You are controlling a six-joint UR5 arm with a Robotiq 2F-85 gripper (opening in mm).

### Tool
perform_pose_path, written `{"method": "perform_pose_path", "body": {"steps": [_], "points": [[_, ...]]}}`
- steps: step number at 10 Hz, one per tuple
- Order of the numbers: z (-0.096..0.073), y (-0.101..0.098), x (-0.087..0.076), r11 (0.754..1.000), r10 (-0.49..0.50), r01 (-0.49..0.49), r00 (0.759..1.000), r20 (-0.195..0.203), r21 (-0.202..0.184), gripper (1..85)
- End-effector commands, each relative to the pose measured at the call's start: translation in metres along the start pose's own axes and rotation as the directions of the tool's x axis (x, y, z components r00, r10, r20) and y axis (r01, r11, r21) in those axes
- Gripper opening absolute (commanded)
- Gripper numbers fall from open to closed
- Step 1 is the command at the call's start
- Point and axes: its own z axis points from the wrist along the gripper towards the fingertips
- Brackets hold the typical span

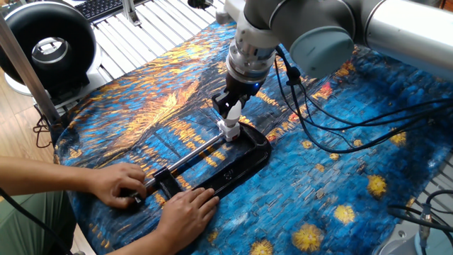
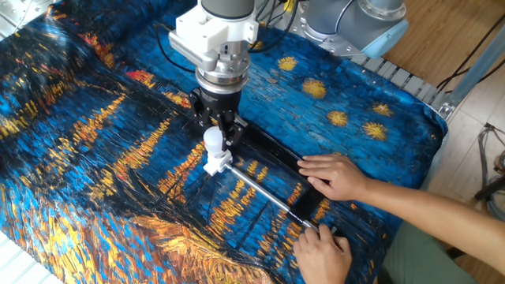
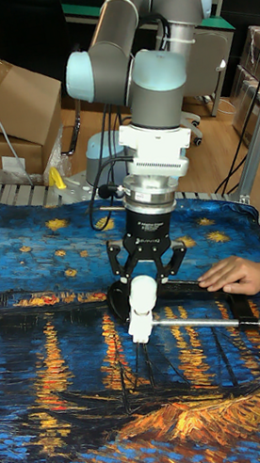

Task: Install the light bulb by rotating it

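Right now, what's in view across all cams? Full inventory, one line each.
light bulb: 1, white, upright between the end effector's fingers, on top of the socket block
socket block: 1, white, under the bulb, at the end of the metal rod
metal rod: 1, silver, running from the socket block to the person's hands
base tray: 1, black, on the cloth under the rod
cloth: 1, blue and orange painted print, covering the table
fan: 1, black, round, beyond the table's corner
cardboard boxes: brown, behind the table
person's hands: 2, holding the tray and rod end
end effector: 1, black fingers, closed on the bulb
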Motion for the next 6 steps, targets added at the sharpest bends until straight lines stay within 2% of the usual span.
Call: {"method": "perform_pose_path", "body": {"steps": [1,4,6], "points": [[-0.002,0.005,0.001,1.0,0.014,-0.014,1.0,0.0,0.002,1.0],[-0.003,0.004,0.004,0.999,0.036,-0.036,0.999,-0.006,-0.005,1.0],[0.003,0.007,-0.007,0.995,0.095,-0.094,0.995,0.022,-0.025,1.0]]}}
